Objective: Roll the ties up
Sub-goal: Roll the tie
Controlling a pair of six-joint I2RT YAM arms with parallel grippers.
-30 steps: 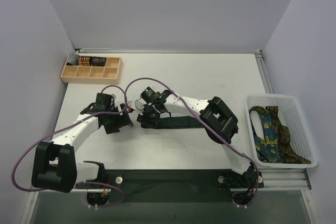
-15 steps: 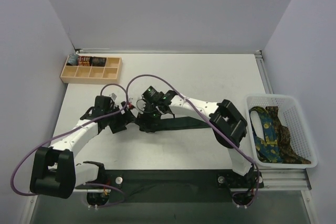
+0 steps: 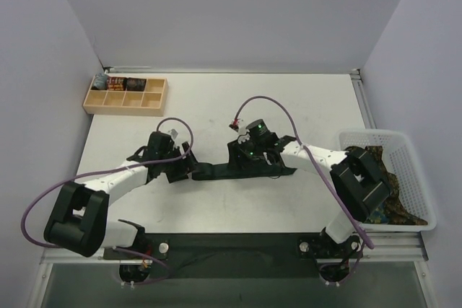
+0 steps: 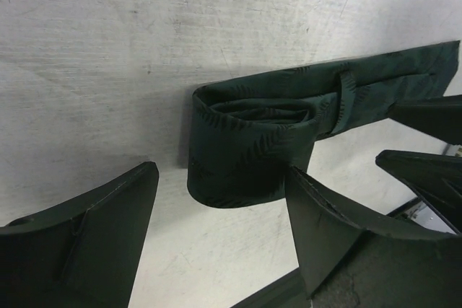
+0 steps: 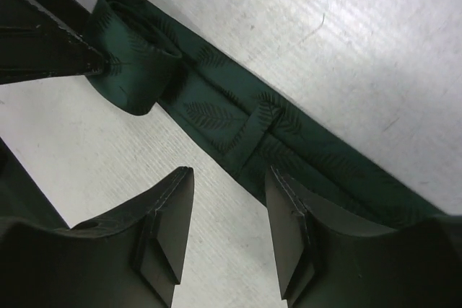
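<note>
Top external view: a dark green tie (image 3: 242, 172) is laid flat across the table (image 3: 303, 106), stretched sideways. Its left end is wound into a loose roll (image 4: 245, 142), which is seen lying on its side in the left wrist view, with the leaf-patterned band running off from it. In the right wrist view the keeper loop (image 5: 249, 131) is shown on the flat stretch of the tie.

The left pincer (image 3: 189, 169) is held at the tie's rolled end with its jaws spread wide. The roll is bracketed between the fingers (image 4: 108, 236). One finger is seen at the edge of the roll and the other well clear of it, so nothing is clamped. The right pincer (image 3: 249, 158) is positioned over the tie's middle, jaws parted, and the tie's near edge is seen between its fingertips (image 5: 173, 207).

Well to the right of the tie, a white basket (image 3: 375, 133) is placed at the table's edge, with other ties (image 3: 398, 196) heaped inside. Far to the tie's upper left, a wooden tray (image 3: 124, 99) with compartments is set. Purple cables (image 3: 43, 200) are looped along both arms.
</note>
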